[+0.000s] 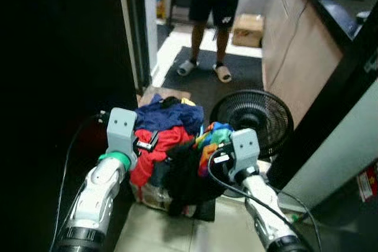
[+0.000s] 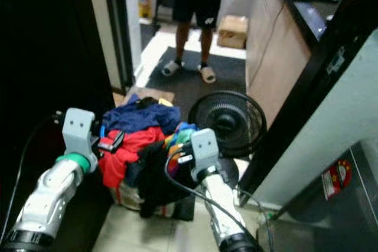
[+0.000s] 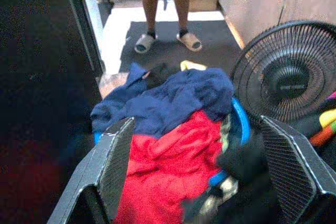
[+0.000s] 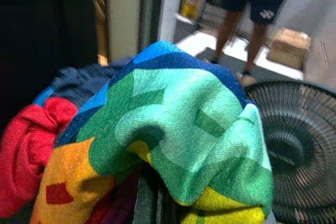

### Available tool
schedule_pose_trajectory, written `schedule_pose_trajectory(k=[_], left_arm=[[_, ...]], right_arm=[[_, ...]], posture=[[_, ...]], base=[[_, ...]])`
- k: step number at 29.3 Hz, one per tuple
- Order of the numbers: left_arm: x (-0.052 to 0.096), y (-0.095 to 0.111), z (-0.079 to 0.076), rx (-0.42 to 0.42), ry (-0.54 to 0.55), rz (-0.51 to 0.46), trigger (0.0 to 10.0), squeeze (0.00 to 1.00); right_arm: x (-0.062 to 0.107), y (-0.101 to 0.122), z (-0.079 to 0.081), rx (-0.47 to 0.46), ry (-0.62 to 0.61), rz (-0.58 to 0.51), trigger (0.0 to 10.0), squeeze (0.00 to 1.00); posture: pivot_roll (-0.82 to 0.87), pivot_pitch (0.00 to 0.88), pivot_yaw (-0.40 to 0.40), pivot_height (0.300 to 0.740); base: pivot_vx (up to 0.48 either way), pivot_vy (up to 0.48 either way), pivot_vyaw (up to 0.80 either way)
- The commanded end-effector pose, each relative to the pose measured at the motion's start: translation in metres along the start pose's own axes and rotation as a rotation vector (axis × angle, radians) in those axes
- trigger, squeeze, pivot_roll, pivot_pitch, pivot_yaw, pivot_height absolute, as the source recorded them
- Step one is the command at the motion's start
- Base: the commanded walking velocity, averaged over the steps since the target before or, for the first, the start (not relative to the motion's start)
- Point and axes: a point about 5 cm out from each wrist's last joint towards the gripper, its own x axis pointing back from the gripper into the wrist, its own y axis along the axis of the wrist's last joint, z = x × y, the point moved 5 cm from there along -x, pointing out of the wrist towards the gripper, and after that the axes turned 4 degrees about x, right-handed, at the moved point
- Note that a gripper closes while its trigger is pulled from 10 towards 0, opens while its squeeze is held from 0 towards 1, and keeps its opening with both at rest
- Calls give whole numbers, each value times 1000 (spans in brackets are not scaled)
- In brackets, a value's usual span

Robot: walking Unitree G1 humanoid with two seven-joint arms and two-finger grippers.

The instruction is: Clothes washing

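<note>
A heap of laundry (image 1: pixel 168 157) is being kept on the tiled floor (image 1: pixel 177 231), piled in what looks like a basket with a blue rim (image 3: pixel 240 121), though the container is mostly hidden. A navy blue garment (image 3: pixel 173 98) is lying on top at the far side, a red garment (image 3: pixel 168 166) is spread below it, and a black garment (image 1: pixel 186 178) is draped down the near side.

The left gripper (image 3: pixel 197 171) is being held just above the red garment, its two black fingers (image 3: pixel 115 161) spread wide apart with nothing between them. The right gripper (image 1: pixel 214 149) is being held at the heap's right edge, and a multicoloured cloth (image 4: pixel 173 135) of green, blue, yellow and orange blocks is bunched over it; whether its fingers are closed on that cloth cannot be told, since they are covered by the fabric.

A black floor fan (image 1: pixel 254 119) is standing just beside the heap on the right, touching or nearly touching it. A dark mat (image 1: pixel 201 78) is lying beyond, and a person (image 1: pixel 214 4) in a red shirt, dark shorts and pale slippers is standing on it. A cardboard box (image 1: pixel 248 29) is resting behind the person, beside a wooden counter (image 1: pixel 295 45). A dark door panel (image 1: pixel 59 57) is standing to the left.
</note>
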Motion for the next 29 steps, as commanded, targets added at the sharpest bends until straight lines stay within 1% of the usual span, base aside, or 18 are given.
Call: schedule_pose_trajectory(k=[1, 8, 20, 25, 26, 27, 28, 29], left_arm=[[2, -5, 3, -1, 11, 14, 10000, 0], [2, -6, 2, -4, 8, 13, 10000, 0], [1, -8, -3, 0, -6, 19, 10000, 0], [0, 0, 0, -13, -4, -6, 10000, 0], [-2, 15, 4, -19, -1, -44, 10000, 0], [-2, 15, 4, -19, -1, -44, 10000, 0], [-5, 38, 6, -24, -7, -107, 10000, 0], [-7, 67, 7, -39, -22, -184, 10000, 0]], right_arm=[[1, 0, 4, -1, 11, -3, 10000, 0], [0, 0, 6, 10, 24, -5, 10000, 0], [2, -1, 6, 7, 30, 0, 10000, 0], [0, 9, 3, -4, 14, -36, 10000, 0], [-4, 21, -1, -16, 0, -71, 10000, 0], [-4, 21, -1, -16, 0, -71, 10000, 0], [-9, 37, -4, -36, -13, -122, 10000, 0], [-14, 58, -8, -58, -23, -185, 10000, 0]], posture=[[95, 0, 29, 740], [93, 0, 28, 740], [83, 0, 31, 740], [80, 0, 33, 740], [82, 0, 32, 740], [82, 0, 32, 740], [84, 0, 33, 740], [90, 0, 33, 740]], base=[[0, 0, 0], [0, 0, 0], [0, 0, -800], [0, 0, -800], [0, 0, -800], [0, 0, -800], [0, 0, -800], [0, 0, -800]])
